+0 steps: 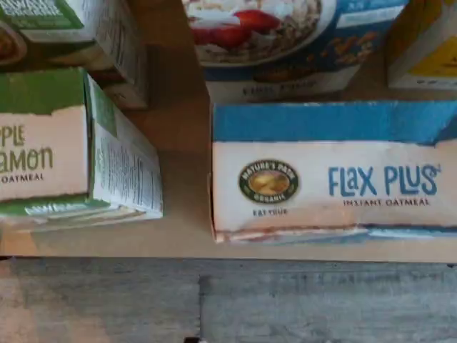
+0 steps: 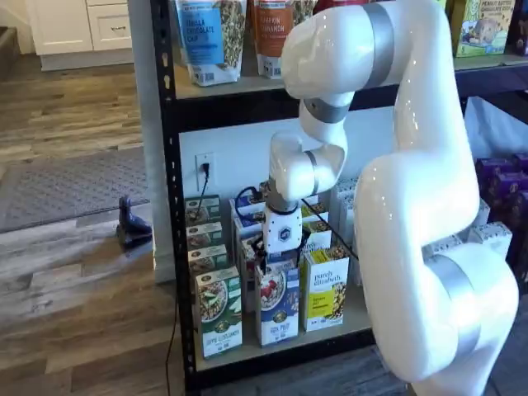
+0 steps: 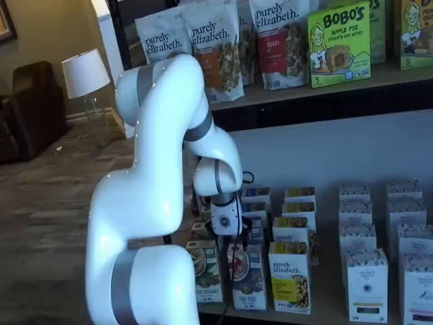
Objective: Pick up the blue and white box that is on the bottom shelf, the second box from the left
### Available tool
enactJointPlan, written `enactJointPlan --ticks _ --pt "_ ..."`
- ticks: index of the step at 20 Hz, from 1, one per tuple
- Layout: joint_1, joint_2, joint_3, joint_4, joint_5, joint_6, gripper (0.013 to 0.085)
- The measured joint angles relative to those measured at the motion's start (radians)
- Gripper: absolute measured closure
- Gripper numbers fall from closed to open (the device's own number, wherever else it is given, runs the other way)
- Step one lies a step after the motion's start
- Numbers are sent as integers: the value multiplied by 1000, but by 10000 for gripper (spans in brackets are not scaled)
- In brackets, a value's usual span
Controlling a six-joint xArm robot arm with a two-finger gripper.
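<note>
The blue and white box [image 2: 278,307] stands at the front of the bottom shelf [image 2: 340,330], between a green-and-white carton [image 2: 219,313] and a yellow carton [image 2: 324,290]. It also shows in a shelf view [image 3: 247,279]. The wrist view looks down on its blue and white top flap [image 1: 335,175], printed "Flax Plus", with a like box behind it [image 1: 285,43]. My gripper [image 2: 279,261] hangs just above the box's top, and it also shows in a shelf view [image 3: 232,241]. Its black fingers are dark against the boxes and a wide gap shows between them.
Rows of like cartons run back behind each front box. White boxes [image 3: 367,284] fill the shelf's right part. The upper tier holds tall pouches [image 3: 216,47]. A black cable [image 2: 203,194] hangs from a wall socket. Grey wood floor [image 1: 214,300] lies before the shelf edge.
</note>
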State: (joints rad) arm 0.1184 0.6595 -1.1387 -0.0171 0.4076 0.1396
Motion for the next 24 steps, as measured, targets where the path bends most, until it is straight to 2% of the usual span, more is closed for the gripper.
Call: enactJointPlan --ticks 2,6,12,16,24 --pt "5 9 -18 -2 0 6 130" --pt "13 18 -45 35 1 -19 130" --pt "8 33 -93 11 45 -1 130" --pt "-8 50 -127 11 69 -17 130" --pt "-23 97 -185 48 97 -64 130"
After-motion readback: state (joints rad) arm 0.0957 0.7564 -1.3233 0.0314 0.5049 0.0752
